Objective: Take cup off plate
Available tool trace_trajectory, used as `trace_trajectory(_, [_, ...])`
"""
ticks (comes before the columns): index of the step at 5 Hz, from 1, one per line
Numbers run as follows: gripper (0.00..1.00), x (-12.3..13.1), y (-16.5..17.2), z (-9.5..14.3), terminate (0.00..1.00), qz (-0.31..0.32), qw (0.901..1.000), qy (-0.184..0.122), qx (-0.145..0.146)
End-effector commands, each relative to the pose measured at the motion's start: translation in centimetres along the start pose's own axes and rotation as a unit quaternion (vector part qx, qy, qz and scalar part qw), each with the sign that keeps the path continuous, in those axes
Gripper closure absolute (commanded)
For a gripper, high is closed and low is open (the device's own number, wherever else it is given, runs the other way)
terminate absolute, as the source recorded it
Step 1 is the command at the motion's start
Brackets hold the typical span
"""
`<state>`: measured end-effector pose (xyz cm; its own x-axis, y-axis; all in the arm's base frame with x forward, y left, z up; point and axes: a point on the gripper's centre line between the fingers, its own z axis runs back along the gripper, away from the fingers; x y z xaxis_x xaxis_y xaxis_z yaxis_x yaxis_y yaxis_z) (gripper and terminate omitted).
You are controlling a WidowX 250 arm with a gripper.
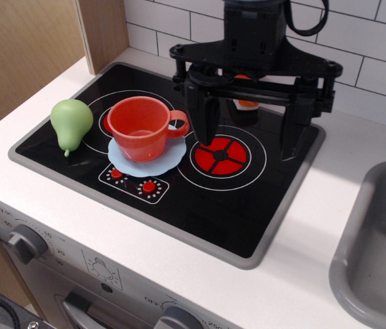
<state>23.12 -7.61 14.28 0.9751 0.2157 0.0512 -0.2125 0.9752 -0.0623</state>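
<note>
The orange-red toy cup (140,127) stands upright on the light blue scalloped plate (158,162), on the left side of the black stovetop. Its loop handle points right. My gripper (250,144) hangs above the right red burner, to the right of the cup and apart from it. Its two black fingers are spread wide and hold nothing. The left finger (203,116) is close to the cup's handle.
A green toy pear (70,123) lies left of the cup. An orange-and-white sushi toy (246,104) sits behind my gripper, partly hidden. Red stove knobs (149,186) are in front of the plate. A grey sink (378,247) is at the right. A wooden wall stands at the left.
</note>
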Motion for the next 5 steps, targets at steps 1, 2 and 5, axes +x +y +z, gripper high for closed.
trace_trajectory(1, [0.00, 0.0, 0.0, 0.0, 0.00, 0.000, 1.0000, 0.000, 0.000])
trace_trajectory(2, [0.00, 1.6, 1.2, -0.6, 0.00, 0.074, 0.9971, 0.006, -0.015])
trace_trajectory(5, [0.00, 4.7, 6.9, -3.6, 0.00, 0.429, 0.9009, -0.065, 0.023])
